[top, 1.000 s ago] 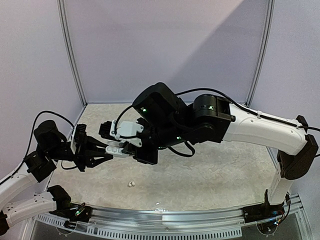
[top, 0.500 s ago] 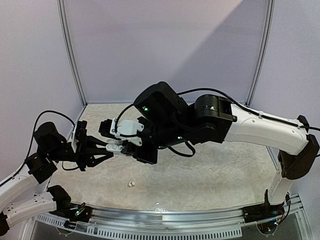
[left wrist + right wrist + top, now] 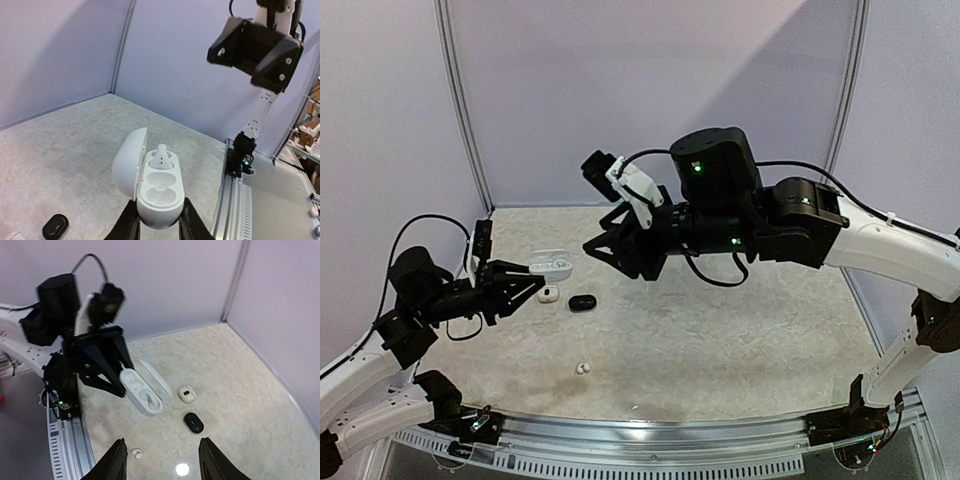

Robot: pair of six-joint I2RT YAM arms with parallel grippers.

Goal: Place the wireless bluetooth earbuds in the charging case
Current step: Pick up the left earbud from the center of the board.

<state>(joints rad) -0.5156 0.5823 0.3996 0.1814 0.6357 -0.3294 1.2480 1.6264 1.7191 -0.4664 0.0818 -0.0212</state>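
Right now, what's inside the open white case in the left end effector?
The white case holds one white earbud; its other slot, nearer the left end effector, is empty. The fingers cover the case's base.

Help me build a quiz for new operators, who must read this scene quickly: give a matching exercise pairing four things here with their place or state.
Things
1. white charging case
2. black case
3. loose white earbud
4. right gripper

Place or state
A. alone on the table, toward its near edge
B. open, empty, raised above the table
C. clamped in the left gripper, lid open, with a seated earbud
D. on the table beside the small white case

Pairs: 1-C, 2-D, 3-A, 4-B
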